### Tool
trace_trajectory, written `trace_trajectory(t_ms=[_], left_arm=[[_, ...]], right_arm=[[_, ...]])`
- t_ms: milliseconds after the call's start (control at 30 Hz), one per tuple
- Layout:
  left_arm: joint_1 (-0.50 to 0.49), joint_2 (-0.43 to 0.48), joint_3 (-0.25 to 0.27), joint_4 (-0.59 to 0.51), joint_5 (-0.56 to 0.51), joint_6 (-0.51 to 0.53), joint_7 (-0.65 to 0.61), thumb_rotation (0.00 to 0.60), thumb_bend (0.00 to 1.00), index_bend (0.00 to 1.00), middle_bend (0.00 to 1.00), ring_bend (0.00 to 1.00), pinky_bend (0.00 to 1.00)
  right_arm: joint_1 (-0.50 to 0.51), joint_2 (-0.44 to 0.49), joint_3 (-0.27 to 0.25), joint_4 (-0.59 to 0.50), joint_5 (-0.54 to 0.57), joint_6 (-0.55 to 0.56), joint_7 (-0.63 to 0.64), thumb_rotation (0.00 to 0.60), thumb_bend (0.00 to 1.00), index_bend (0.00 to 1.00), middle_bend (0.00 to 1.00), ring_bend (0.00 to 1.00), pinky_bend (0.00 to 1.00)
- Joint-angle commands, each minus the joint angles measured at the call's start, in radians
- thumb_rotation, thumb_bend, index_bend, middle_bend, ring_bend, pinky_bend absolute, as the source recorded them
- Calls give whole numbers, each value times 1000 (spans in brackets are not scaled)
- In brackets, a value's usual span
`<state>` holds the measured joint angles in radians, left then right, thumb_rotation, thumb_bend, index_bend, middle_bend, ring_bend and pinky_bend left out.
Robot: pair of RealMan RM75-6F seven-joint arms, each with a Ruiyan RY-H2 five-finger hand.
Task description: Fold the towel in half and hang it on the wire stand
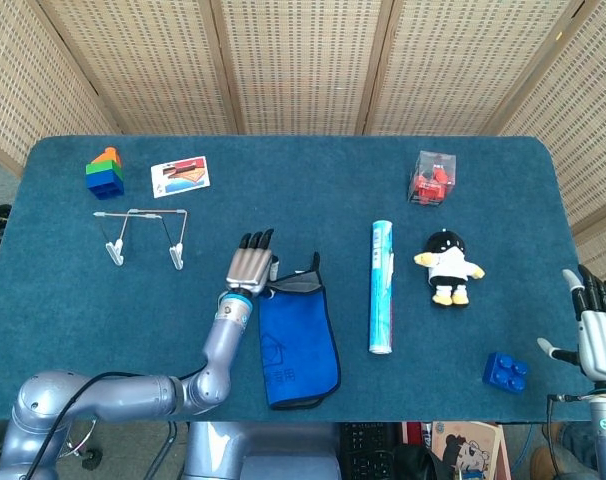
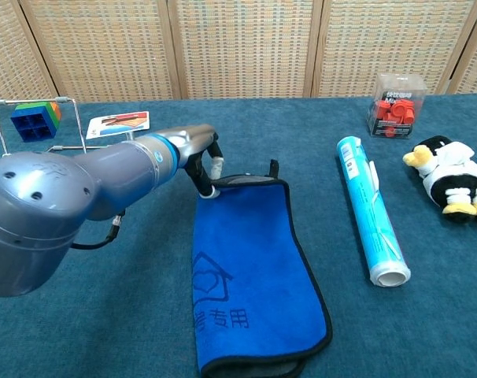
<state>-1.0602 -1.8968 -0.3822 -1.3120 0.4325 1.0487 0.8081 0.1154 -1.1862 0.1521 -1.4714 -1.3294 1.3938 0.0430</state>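
Note:
A blue towel [image 1: 296, 340] [image 2: 250, 276] with black trim lies folded lengthwise near the table's front, its far end raised off the cloth. My left hand [image 1: 250, 264] [image 2: 205, 168] pinches the towel's far left corner and holds it up a little. The wire stand [image 1: 143, 236] [image 2: 34, 134] stands to the left of that hand, apart from it. My right hand [image 1: 595, 330] hangs at the table's front right edge with its fingers spread and nothing in them; the chest view does not show it.
A rolled tube [image 1: 382, 286] [image 2: 371, 219] lies right of the towel. A penguin toy [image 1: 447, 266], a clear box of red pieces [image 1: 432, 178], a blue brick [image 1: 506, 371], a card [image 1: 180, 176] and stacked blocks [image 1: 105, 172] stand around the table.

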Motion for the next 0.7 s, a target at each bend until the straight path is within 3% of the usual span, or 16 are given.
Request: trace_trajectory(t_ms=[33, 367, 700], left_arm=[[17, 52, -10, -82, 51, 26, -32, 600, 822, 858, 0, 0, 0], [61, 219, -43, -322, 156, 102, -91, 600, 822, 880, 0, 0, 0], [78, 371, -105, -437, 131, 138, -116, 600, 822, 888, 0, 0, 0]], right_arm=[[0, 0, -1, -1, -2, 0, -1, 600, 0, 0, 0, 0, 0], [-1, 2, -5, -12, -12, 7, -4, 600, 0, 0, 0, 0, 0], [-1, 2, -11, -22, -23, 12, -13, 600, 0, 0, 0, 0, 0]])
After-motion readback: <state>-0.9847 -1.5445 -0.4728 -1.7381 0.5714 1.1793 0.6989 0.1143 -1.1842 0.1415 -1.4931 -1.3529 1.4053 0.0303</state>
